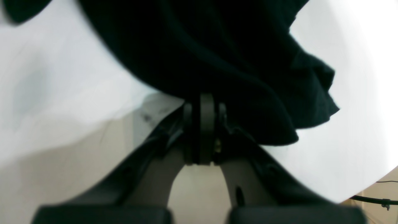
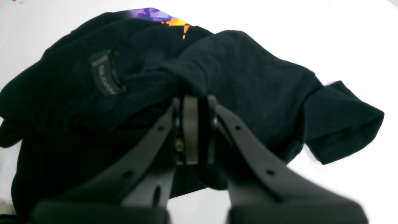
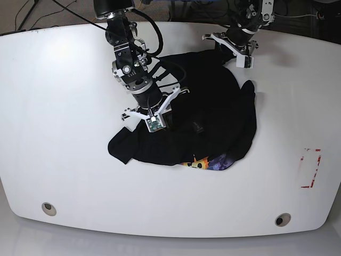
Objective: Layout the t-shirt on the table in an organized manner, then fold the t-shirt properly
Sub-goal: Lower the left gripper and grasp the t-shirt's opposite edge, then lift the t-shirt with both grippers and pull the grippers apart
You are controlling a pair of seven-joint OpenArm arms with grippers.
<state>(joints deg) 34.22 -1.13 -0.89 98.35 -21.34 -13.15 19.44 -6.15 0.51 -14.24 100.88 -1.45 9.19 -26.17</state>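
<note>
The black t-shirt (image 3: 213, 112) lies crumpled on the white table (image 3: 69, 133), with its colourful print (image 3: 210, 161) showing at the near edge. My left gripper (image 3: 224, 53) is at the shirt's far edge and is shut on a fold of black fabric (image 1: 217, 46). My right gripper (image 3: 168, 122) is over the shirt's left part and is shut on a bunched fold (image 2: 248, 77). In the right wrist view the neck label (image 2: 105, 76) sits just left of the fingers, and the purple and orange print (image 2: 161, 17) shows beyond. One sleeve (image 2: 342, 133) hangs out to the right.
Two grey grommet holes (image 3: 48, 208) (image 3: 282, 219) sit near the table's front edge. A red-outlined rectangle mark (image 3: 310, 168) is at the right. Cables (image 3: 64, 8) run behind the far edge. In the left wrist view the table edge (image 1: 357, 193) is close by.
</note>
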